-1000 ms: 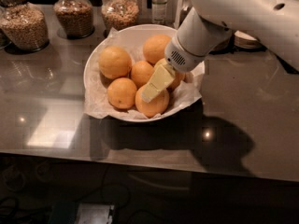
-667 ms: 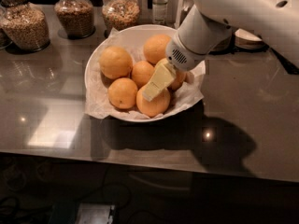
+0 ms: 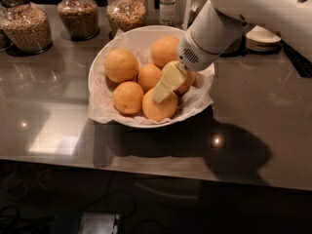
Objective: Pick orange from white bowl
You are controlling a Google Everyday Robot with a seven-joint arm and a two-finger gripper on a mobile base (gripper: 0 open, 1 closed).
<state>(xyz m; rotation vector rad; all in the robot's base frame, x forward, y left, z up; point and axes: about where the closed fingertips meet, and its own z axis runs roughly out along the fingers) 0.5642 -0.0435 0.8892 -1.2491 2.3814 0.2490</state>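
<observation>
The wide white bowl (image 3: 97, 67), lined with crinkled white paper, stands on the dark counter and holds several oranges. My gripper (image 3: 160, 95) reaches down into the bowl from the upper right, on the white arm (image 3: 214, 33). Its pale yellow tip lies against the top of the front-right orange (image 3: 158, 110), which looks slightly duller than the rest. Another orange (image 3: 186, 83) is mostly hidden behind the gripper. Brighter oranges lie at the left (image 3: 121, 65), the front left (image 3: 128, 97), the middle (image 3: 148, 76) and the back (image 3: 165, 50).
Three glass jars of grain or nuts (image 3: 28, 26) (image 3: 78, 13) (image 3: 126, 11) stand along the back of the counter, with a small bottle (image 3: 167, 4) beside them. Stacked small white dishes (image 3: 262, 37) sit at the back right. The counter's front edge runs below the bowl.
</observation>
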